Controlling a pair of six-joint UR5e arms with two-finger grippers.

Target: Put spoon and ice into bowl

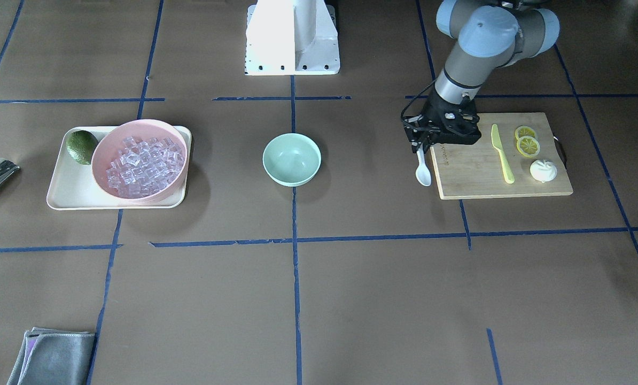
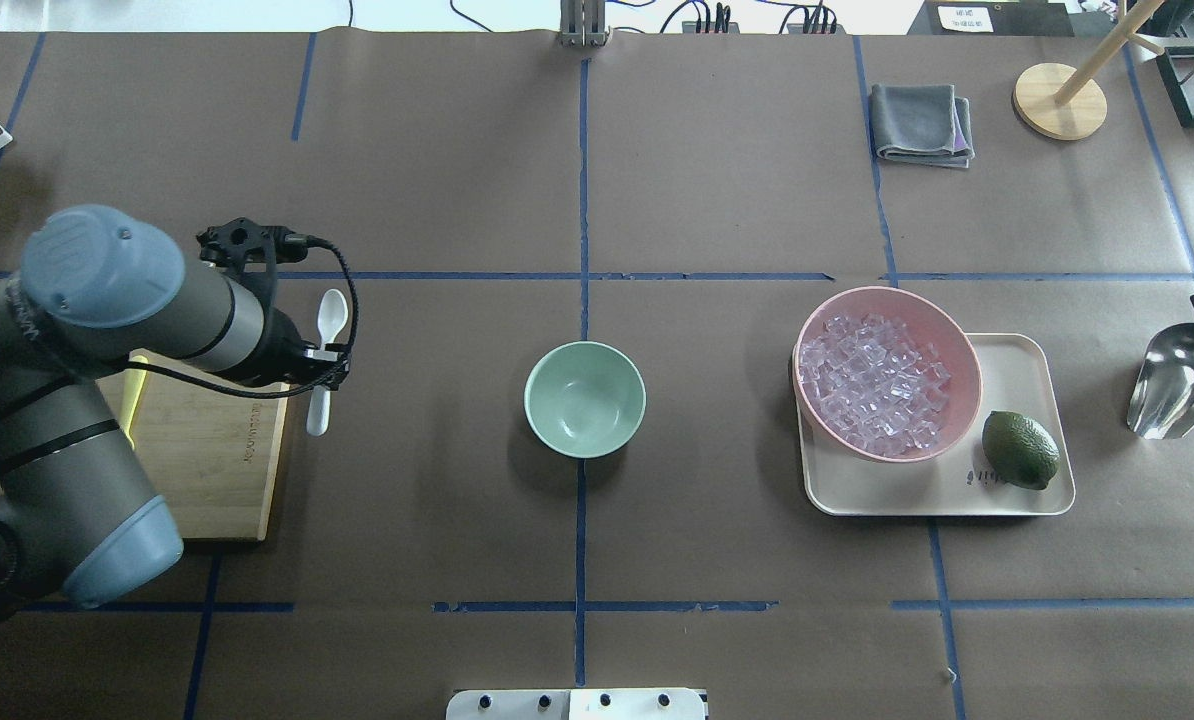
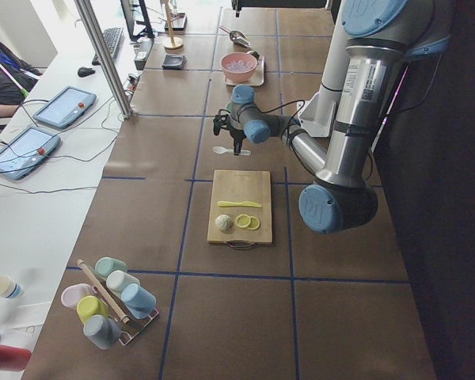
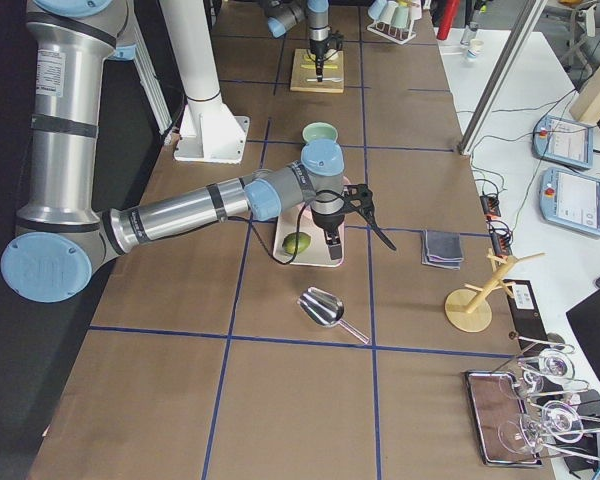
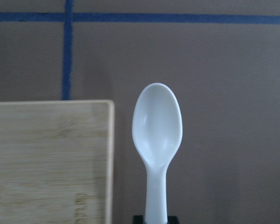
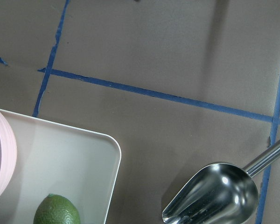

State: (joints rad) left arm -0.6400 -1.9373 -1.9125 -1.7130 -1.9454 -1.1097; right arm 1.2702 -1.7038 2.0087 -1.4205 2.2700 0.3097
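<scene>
Spoon (image 5: 157,126): held in my left claw (image 2: 323,365). The fingers are closed on the flat handle, and the oval scoop points away from the wrist, hollow side up. It sits just off the right edge of the cutting board (image 2: 217,460), on the left of the table (image 2: 717,200). It is lifted off the table.

Bowl (image 2: 585,398): mint green, upright at the middle of the table, nothing inside, well apart from the spoon.

Ice (image 2: 882,375): all clear cubes are heaped in the pink bowl (image 2: 962,360), which stands on the left part of the cream tray (image 2: 1017,360), right of the green bowl. A lime (image 2: 1020,450) lies on the tray's near right corner.

Right claw (image 4: 330,243): hangs high near the tray. It is fully open and holds nothing. A steel scoop (image 2: 1182,380) lies on the table just right of the tray.

Board contents: a yellow-green knife (image 1: 502,152), two lemon slices (image 1: 527,141) and a white bun (image 1: 543,171).
</scene>
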